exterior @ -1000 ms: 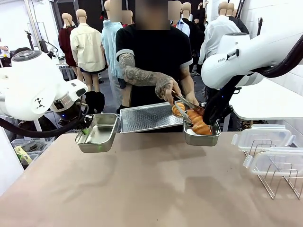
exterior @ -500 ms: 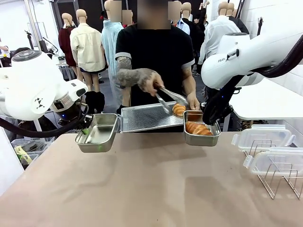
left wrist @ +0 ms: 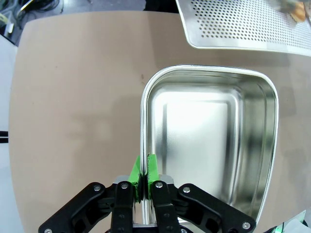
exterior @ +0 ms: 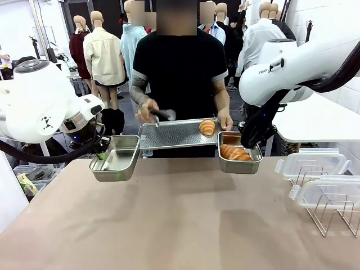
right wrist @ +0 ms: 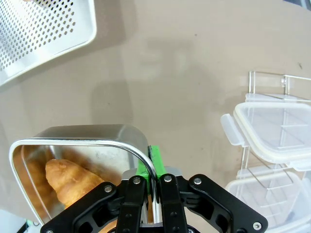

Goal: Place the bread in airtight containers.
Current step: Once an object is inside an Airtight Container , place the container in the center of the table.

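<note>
While the front view lays out the whole table, the wrist views bring the grips close. In the left wrist view the left gripper point(left wrist: 144, 171) is pinched narrow on the rim of the empty steel pan point(left wrist: 142, 116), at bottom centre. In the right wrist view the right gripper point(right wrist: 153, 167) clamps the rim of the second pan point(right wrist: 73, 130), with one croissant point(right wrist: 73, 180) lying inside at lower left.

The front view adds the other croissant point(exterior: 207, 127) on the perforated tray point(exterior: 169, 136), upper centre, between the two pans. The clear lids point(exterior: 310, 163) sit on a wire rack point(exterior: 332, 216) at the right edge. The table point(exterior: 169, 225) lies open across the lower centre and left.

Half a second ago the tongs point(exterior: 162, 115) hovered over the tray's croissant. The person's hand point(exterior: 146, 110) has since drawn them back to the tray's left end. Both grippers hold as before.
</note>
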`<action>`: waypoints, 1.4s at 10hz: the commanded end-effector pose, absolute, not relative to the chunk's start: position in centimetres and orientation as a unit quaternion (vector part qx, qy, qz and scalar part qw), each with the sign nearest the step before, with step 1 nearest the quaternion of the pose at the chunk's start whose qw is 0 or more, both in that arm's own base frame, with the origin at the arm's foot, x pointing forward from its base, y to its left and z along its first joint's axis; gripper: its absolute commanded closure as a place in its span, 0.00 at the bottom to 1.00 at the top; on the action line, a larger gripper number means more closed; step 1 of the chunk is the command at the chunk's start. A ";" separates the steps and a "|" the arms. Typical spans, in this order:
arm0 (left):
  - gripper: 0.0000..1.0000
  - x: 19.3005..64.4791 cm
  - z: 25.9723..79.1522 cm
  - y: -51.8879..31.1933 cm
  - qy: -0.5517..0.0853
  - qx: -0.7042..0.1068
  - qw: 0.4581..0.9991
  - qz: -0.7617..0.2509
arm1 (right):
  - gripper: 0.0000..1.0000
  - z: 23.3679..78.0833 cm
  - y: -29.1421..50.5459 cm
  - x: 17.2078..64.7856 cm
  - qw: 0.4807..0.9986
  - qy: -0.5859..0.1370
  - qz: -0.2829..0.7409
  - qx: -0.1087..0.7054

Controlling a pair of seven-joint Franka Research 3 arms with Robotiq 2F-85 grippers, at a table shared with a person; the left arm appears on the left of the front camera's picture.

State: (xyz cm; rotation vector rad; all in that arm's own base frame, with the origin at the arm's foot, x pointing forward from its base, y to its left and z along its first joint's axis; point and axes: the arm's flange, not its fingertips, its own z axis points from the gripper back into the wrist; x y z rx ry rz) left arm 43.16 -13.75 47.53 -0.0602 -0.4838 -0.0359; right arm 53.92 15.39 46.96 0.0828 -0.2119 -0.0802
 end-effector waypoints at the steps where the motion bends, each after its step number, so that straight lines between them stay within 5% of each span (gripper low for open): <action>1: 1.00 43.2 47.8 -13.5 -0.244 -0.030 0.969 -0.020 | 1.00 47.0 15.3 53.5 0.991 -0.117 -0.039 0.044; 14: 1.00 43.2 47.8 -13.5 -0.244 -0.030 0.969 -0.020 | 1.00 47.0 15.3 53.5 0.991 -0.117 -0.039 0.044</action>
